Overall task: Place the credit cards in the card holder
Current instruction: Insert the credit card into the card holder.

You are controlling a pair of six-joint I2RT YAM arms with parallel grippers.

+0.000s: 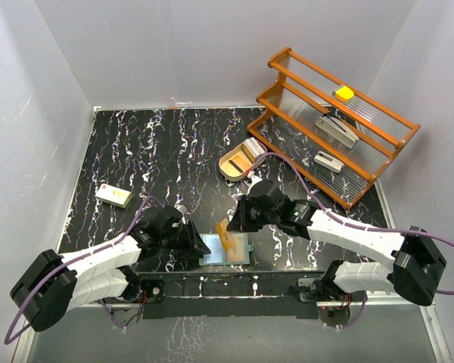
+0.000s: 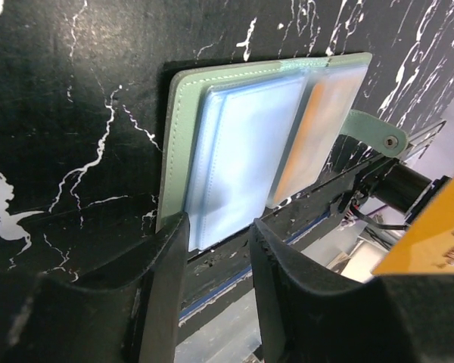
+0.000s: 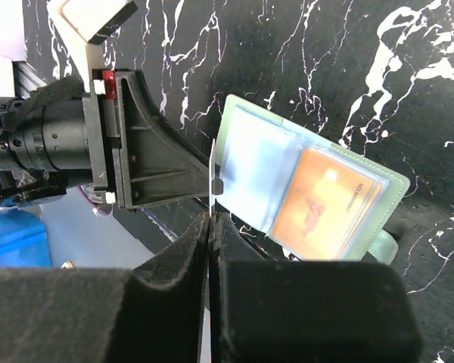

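The card holder (image 1: 231, 249) lies open near the table's front edge, teal-green with pale blue pockets (image 2: 246, 151). One pocket holds an orange credit card (image 3: 329, 204), which the left wrist view shows too (image 2: 318, 128). My right gripper (image 1: 234, 223) is shut on another orange credit card (image 1: 225, 236), holding it upright over the holder's middle. This card is edge-on in the right wrist view (image 3: 213, 170), just past the shut right gripper (image 3: 211, 215). My left gripper (image 2: 219, 238) stands open at the holder's left edge, with nothing between its fingers (image 2: 166, 280).
An oval wooden tray (image 1: 238, 160) with more cards sits behind the holder. A wooden two-tier rack (image 1: 337, 125) at the back right carries a yellow item (image 1: 344, 93) and white objects. A small white box (image 1: 113, 196) lies at the left. White walls enclose the table.
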